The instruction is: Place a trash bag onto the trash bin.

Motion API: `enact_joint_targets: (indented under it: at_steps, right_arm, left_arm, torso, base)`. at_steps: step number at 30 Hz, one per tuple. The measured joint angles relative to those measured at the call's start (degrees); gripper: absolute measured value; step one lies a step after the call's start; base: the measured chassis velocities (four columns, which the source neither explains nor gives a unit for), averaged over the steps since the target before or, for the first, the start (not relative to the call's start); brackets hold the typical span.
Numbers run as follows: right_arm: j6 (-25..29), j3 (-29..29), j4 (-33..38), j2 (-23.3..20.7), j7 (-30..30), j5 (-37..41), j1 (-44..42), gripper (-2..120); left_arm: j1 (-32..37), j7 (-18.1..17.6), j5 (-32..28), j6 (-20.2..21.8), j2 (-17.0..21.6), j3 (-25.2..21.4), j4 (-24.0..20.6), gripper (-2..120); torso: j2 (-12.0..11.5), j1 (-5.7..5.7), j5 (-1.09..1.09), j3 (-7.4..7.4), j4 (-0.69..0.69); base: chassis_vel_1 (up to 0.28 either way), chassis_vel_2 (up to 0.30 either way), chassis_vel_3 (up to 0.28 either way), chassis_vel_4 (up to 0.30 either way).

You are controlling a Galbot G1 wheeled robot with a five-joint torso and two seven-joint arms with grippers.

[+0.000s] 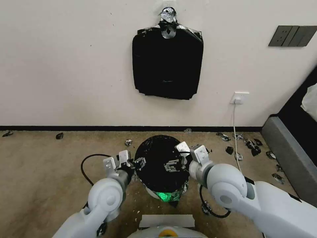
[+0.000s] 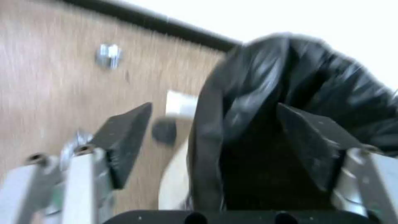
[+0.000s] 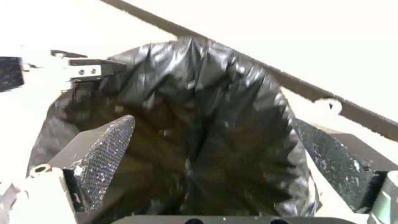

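The trash bag (image 1: pixel 158 153), glossy black and crinkly, lines the trash bin and folds over its rim. A strip of the bin's cream wall (image 1: pixel 152 191) shows below the bag, and again in the left wrist view (image 2: pixel 174 183). My left gripper (image 1: pixel 139 163) is at the bin's left rim, open, its fingers (image 2: pixel 124 140) straddling the bag's folded edge (image 2: pixel 248 93). My right gripper (image 1: pixel 172 165) is at the right rim, open, its pads (image 3: pixel 104 146) either side of the bag's edge (image 3: pixel 215 93). Across the bin, the left gripper's fingers (image 3: pixel 89 69) appear in the right wrist view.
A flat stack of black bags (image 1: pixel 167 66) hangs taped to the wall behind. Torn black scraps (image 1: pixel 251 145) litter the carpet, mostly at the right. A white cord (image 1: pixel 235 132) drops from a socket. A grey furniture edge (image 1: pixel 290 155) stands at the right, and a black cable (image 1: pixel 86 165) loops at the left.
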Motion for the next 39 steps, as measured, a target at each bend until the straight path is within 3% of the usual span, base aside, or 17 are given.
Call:
enact_joint_targets:
  at_steps: [1, 2, 6, 9, 13, 18, 25, 26, 30, 39]
  right_arm:
    - [1.5, 1.1, -0.2, 0.3, -1.5, -2.6, -1.2, 100]
    - [1.5, 1.1, -0.2, 0.3, -1.5, -2.6, -1.2, 100]
    - [11.1, 7.7, -4.6, 4.7, -9.5, -21.3, -9.6, 100]
    - [13.9, 9.8, -6.0, 6.8, -11.3, -25.3, -12.5, 100]
    - [22.7, 20.3, -8.9, 15.5, -16.8, -37.8, -24.5, 100]
    - [26.2, 28.6, -9.5, 21.3, -20.3, -43.2, -31.0, 100]
    - [35.1, 45.3, -6.1, 30.0, -26.3, -49.8, -45.8, 100]
    - [35.1, 45.3, -6.1, 30.0, -26.3, -49.8, -45.8, 100]
    - [43.7, 48.7, -4.7, 34.9, -29.0, -54.0, -53.6, 100]
    - [49.5, 47.5, -5.7, 37.2, -29.3, -58.0, -58.1, 100]
  left_arm:
    - [1.3, 2.5, 3.7, -2.1, 0.0, -0.8, -0.5, 88]
    - [1.3, 2.5, 3.7, -2.1, 0.0, -0.8, -0.5, 88]
    - [8.9, 10.2, 18.1, -11.1, -2.0, -7.6, -1.7, 100]
    - [10.9, 11.2, 19.9, -12.5, -3.0, -9.7, -2.1, 100]
    - [19.2, 15.4, 29.6, -19.2, -7.6, -18.1, -4.2, 100]
    - [23.8, 18.3, 35.6, -24.1, -10.8, -22.0, -5.4, 100]
    - [30.9, 22.4, 45.3, -32.7, -18.8, -25.4, -6.5, 100]
    - [30.9, 22.4, 45.3, -32.7, -18.8, -25.4, -6.5, 100]
    - [33.6, 23.7, 48.6, -37.5, -23.0, -25.5, -5.6, 100]
    - [34.9, 24.9, 48.6, -39.7, -22.1, -26.7, -5.2, 100]
  torso:
    - [0.0, 0.00, -0.01, 0.00, -0.01]
    - [0.0, 0.00, -0.01, 0.00, -0.01]
    - [0.0, 0.00, 0.00, 0.00, 0.00]
    - [0.0, 0.00, 0.01, 0.00, 0.01]
    - [0.0, 0.00, 0.01, -0.01, 0.00]
    - [0.0, -0.01, 0.02, -0.01, 0.00]
    - [0.0, -0.01, 0.00, -0.02, 0.00]
    - [0.0, -0.01, 0.00, -0.02, 0.00]
    - [0.0, -0.01, 0.00, -0.02, 0.00]
    - [0.0, 0.00, 0.01, -0.01, 0.00]
  base:
    - [0.000, 0.000, 0.000, 0.000]
    - [0.000, 0.000, 0.000, 0.000]
    - [0.000, 0.000, 0.000, 0.000]
    - [0.000, 0.000, 0.000, 0.000]
    - [0.000, 0.000, 0.000, 0.000]
    - [0.000, 0.000, 0.000, 0.000]
    - [0.000, 0.000, 0.000, 0.000]
    - [0.000, 0.000, 0.000, 0.000]
    - [0.000, 0.000, 0.000, 0.000]
    - [0.000, 0.000, 0.000, 0.000]
